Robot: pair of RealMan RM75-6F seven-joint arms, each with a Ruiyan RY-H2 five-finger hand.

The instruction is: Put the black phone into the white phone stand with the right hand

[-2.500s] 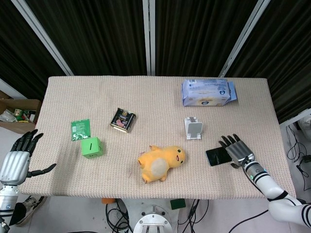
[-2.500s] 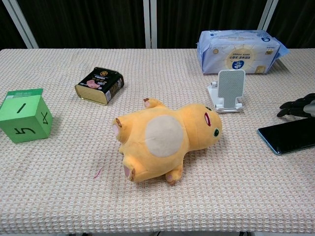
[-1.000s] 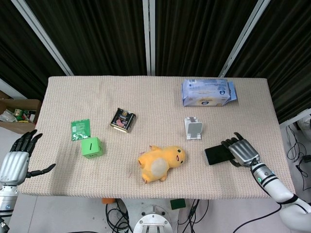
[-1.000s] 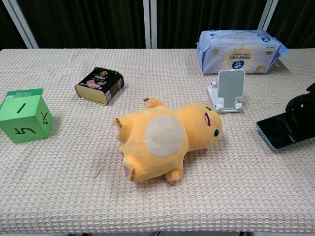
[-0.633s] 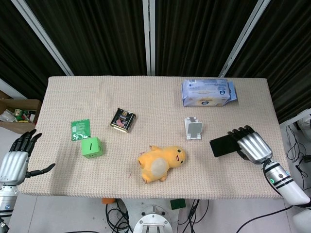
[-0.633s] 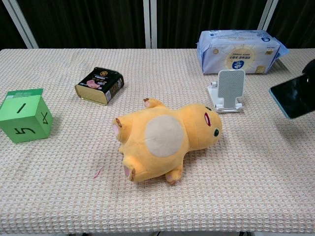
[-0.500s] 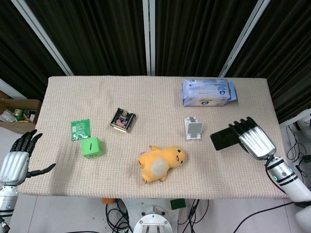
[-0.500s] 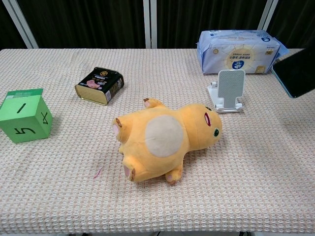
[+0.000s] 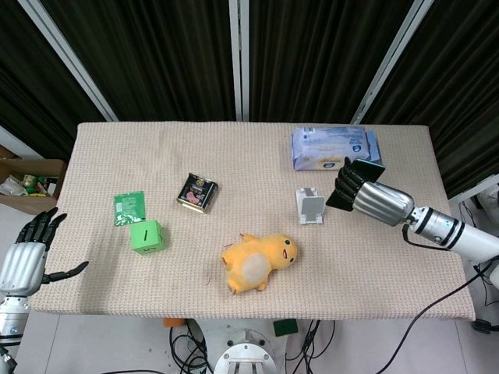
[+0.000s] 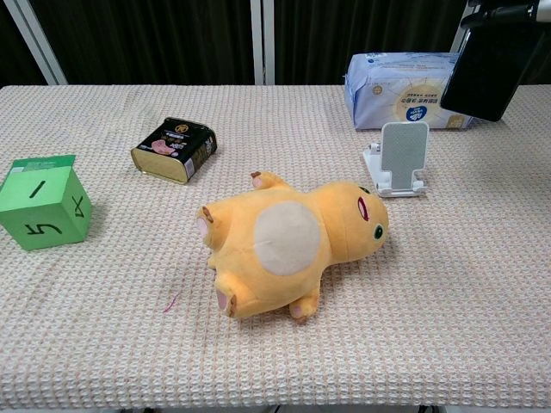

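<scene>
My right hand holds the black phone upright in the air, just right of and above the white phone stand. In the chest view the phone hangs at the top right, tilted, above the stand; only a sliver of the hand shows at its upper edge. In the head view the phone is seen at a slant, its two ends sticking out on either side of the fingers. The stand is empty and faces the front edge. My left hand hovers open off the table's left front corner.
A yellow plush toy lies in front of the stand. A blue tissue pack sits behind it. A black tin, a green cube and a green packet lie on the left half of the beige table.
My right hand picked the phone up off the table at the right, raised it, turned it upright and carried it left toward the stand. The left hand has stayed put.
</scene>
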